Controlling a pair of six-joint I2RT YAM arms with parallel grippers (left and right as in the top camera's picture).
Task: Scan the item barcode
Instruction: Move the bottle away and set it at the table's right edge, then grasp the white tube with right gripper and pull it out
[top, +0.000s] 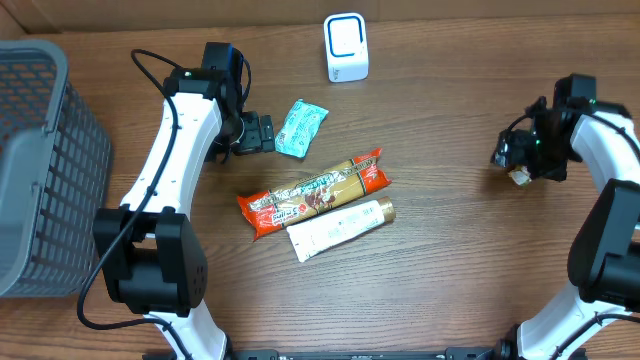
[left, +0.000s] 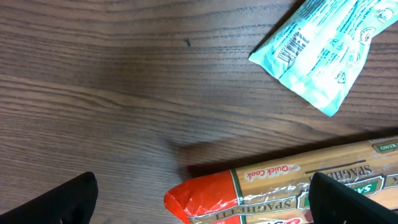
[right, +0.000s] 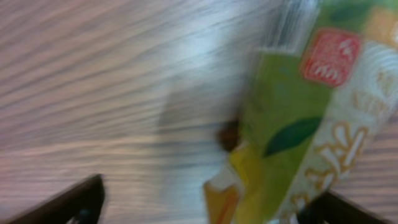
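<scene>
Far right on the table (top: 440, 250), our right jaws stand wide, and the packet (right: 298, 124) seems loose between them. Our left jaws gape empty by the spaghetti (left: 298, 180). With no grip, the packet may flop and hide its barcode from the scanner (top: 346, 47).

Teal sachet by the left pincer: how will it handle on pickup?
The sachet looks like thin, flat film, so it is probably light and floppy, sagging from a one-edge grip. It lies flat on the table, so a push would likely slide it, not roll it. The film looks smooth and may slip.
</scene>
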